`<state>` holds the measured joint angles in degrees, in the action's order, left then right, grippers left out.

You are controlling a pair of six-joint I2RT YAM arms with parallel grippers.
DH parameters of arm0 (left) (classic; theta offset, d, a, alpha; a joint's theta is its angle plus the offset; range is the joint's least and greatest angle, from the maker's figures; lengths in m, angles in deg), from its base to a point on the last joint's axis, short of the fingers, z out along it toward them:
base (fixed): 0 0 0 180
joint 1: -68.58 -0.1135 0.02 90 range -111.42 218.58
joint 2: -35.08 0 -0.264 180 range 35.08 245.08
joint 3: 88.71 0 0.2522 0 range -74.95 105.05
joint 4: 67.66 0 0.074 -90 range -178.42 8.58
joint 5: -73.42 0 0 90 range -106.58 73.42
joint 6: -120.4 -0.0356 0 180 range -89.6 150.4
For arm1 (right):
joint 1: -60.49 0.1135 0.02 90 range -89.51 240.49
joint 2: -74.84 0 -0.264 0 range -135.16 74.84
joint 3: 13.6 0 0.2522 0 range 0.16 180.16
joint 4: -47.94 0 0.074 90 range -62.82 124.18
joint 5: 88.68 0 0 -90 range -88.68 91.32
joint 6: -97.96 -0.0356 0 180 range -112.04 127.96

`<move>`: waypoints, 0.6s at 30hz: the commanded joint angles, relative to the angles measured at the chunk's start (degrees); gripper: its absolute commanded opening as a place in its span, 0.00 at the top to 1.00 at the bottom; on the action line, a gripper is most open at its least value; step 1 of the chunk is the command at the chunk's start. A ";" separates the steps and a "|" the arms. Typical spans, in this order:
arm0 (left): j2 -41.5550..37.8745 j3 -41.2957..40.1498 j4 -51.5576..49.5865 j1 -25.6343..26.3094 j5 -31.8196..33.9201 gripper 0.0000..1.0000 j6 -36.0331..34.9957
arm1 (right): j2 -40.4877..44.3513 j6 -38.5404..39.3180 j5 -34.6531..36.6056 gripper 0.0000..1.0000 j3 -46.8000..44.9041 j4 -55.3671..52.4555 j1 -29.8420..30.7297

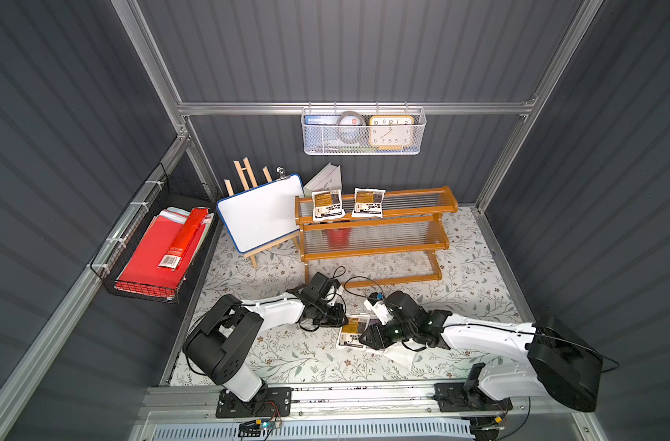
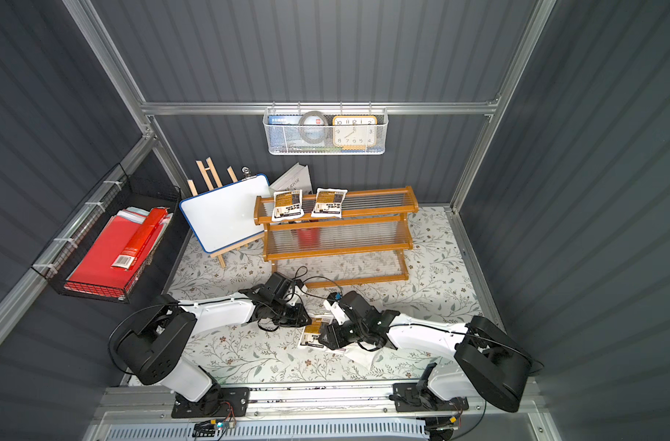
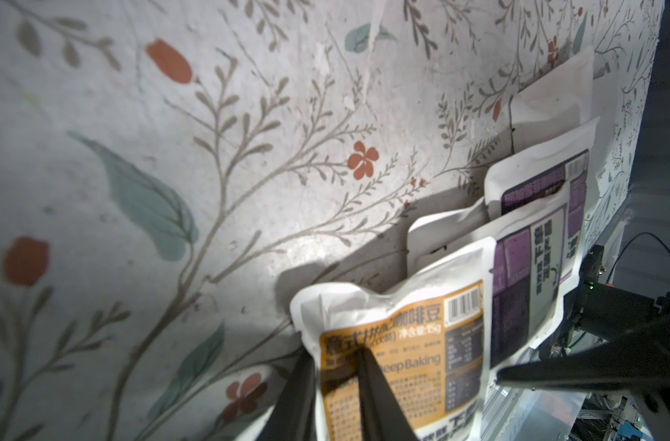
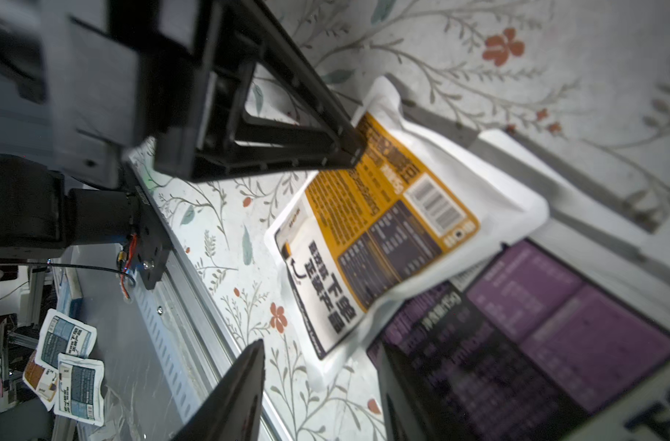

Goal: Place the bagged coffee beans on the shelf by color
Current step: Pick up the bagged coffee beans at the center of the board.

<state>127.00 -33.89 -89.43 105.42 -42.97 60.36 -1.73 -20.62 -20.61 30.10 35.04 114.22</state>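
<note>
Roughly a third done at best, I'd judge. In both top views the shelf (image 1: 409, 214) carries only two bags, both orange-label, side by side on the top tier: the shelved pouch by the whiteboard (image 1: 327, 205) and the second shelved pouch (image 1: 368, 202). The whiteboard (image 1: 260, 214) stands just beside the shelf. The lower tiers hold no bags. A third orange pouch (image 1: 353, 329) lies on the table (image 1: 287, 351) between the left gripper (image 1: 341, 317) and the right gripper (image 1: 365, 339). Purple and grey-blue look unstarted.

Left wrist view: the left gripper's fingers (image 3: 371, 389) straddle an edge of the third orange pouch (image 3: 402, 362), one outside it and one on the printed face. The gap is narrow and they touch the bag. I cannot tell whether they are clamped tight. Behind lie a purple pouch (image 3: 516, 282), another purple pouch (image 3: 575, 191) and a white-backed bag (image 3: 551, 95), overlapping.

Right wrist view: the right gripper's fingers (image 4: 234, 397) stand well apart with nothing between them. They hover by the third orange pouch (image 4: 383, 229) and a purple one (image 4: 577, 305). Past the front rail (image 4: 180, 275), off the table, sit loose bags (image 4: 68, 340), two grey-blue and one orange.
</note>
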 commanded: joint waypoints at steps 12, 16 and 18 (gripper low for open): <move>3.99 -2.21 -7.10 0.95 5.47 0.75 -1.64 | -9.30 -5.82 -5.54 0.59 -1.13 16.43 -0.05; 4.01 -1.40 -7.86 0.95 6.24 0.74 -2.07 | -10.99 -6.21 -6.06 0.87 -0.78 17.08 -0.03; 3.73 -0.56 -8.93 0.95 6.64 0.72 -2.27 | -10.05 -4.87 -4.29 0.99 0.04 14.16 -0.03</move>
<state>127.48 -33.15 -89.67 105.80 -42.79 59.77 -12.36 -26.00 -25.40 28.89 50.36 114.22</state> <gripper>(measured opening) 0.273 0.040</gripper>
